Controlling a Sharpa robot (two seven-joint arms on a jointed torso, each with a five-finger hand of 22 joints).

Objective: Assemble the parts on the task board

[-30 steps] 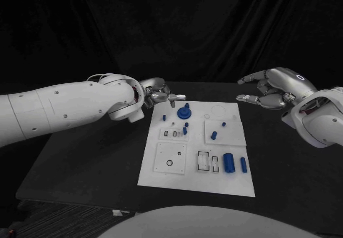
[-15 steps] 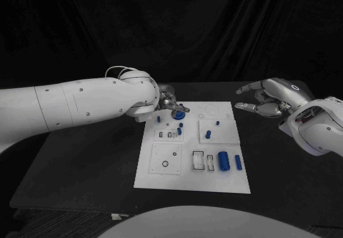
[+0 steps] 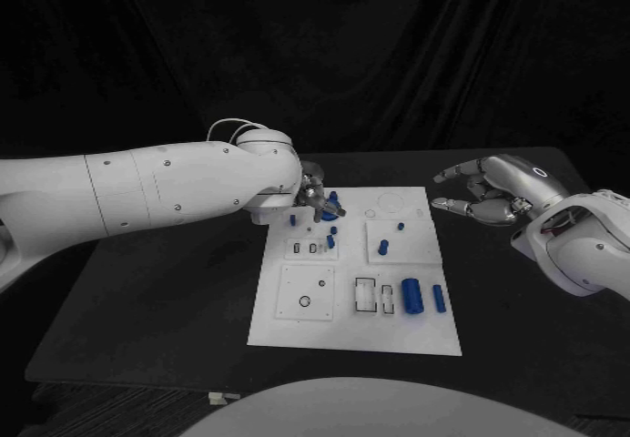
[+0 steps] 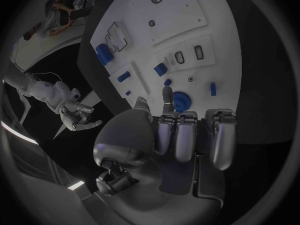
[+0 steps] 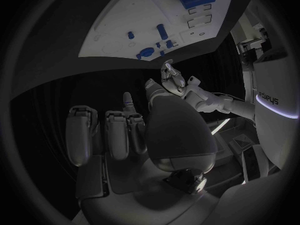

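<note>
A: Head view. The white task board (image 3: 357, 273) lies in the middle of the black tabletop (image 3: 171, 300). The left hand (image 3: 312, 196) sits at the board's far left corner, largely hidden behind its own bulky white forearm. What does the wrist camera add?

B: Left wrist view. The left hand (image 4: 181, 135) is seen from behind, its fingers (image 4: 167, 96) stretched toward a blue gear-like part (image 4: 181, 104) standing on the board (image 4: 150, 45). One fingertip lies just beside the gear's rim; whether it touches is hard to tell, and the fingers do not seem to enclose anything.

A: And the gear from above?

B: The same part (image 3: 330, 212) shows just below the fingertips, near the board's far edge.

A: What sits in the board's recesses?

B: A large blue cylinder (image 3: 413, 296) and a slimmer blue pin (image 3: 439, 298) lie side by side near the right front, beside two rectangular slots (image 3: 373, 296). Smaller blue pegs (image 3: 382, 246) stand in the middle panels.

A: The other arm?

B: The right hand (image 3: 489, 194) hovers off the board's right far corner, above the tabletop, fingers apart and gently curled, holding nothing. The right wrist view confirms it: the right hand (image 5: 134, 130) with bare fingers over dark tabletop, well apart from the board (image 5: 156, 20).
</note>
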